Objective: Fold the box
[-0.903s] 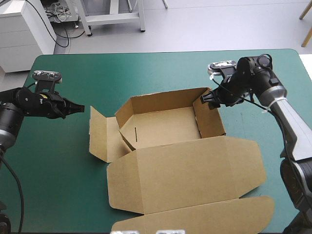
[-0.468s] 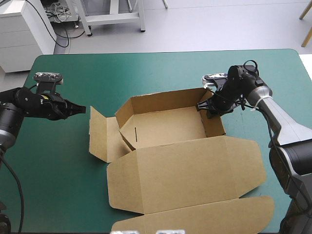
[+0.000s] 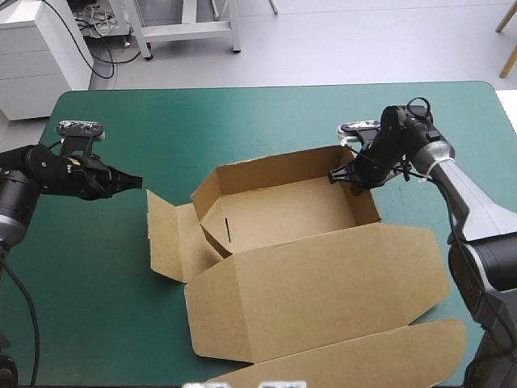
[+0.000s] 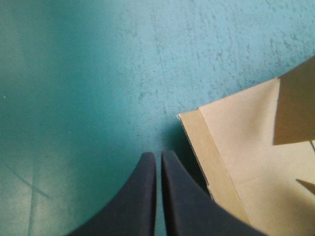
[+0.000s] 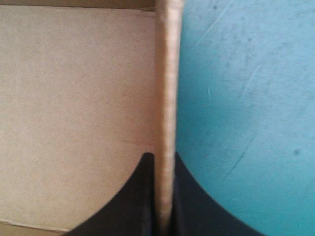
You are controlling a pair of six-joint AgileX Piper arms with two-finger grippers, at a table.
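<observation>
Right-arm fingers [image 5: 138, 201] are clamped on the right wall's top edge of the brown box [image 3: 283, 214], an open tray mid-desk [image 3: 242, 121], while left-arm fingers [image 4: 140, 201], together and empty, point at its splayed left flap [image 3: 166, 230] just ahead.

One brown box [image 3: 323, 283] lies on one teal-green tabletop [image 3: 242, 121]. Two pincers are in view, the left pincer [image 3: 139, 183] and the right pincer [image 3: 335, 175], each with two black fingers [image 4: 142, 196].
</observation>
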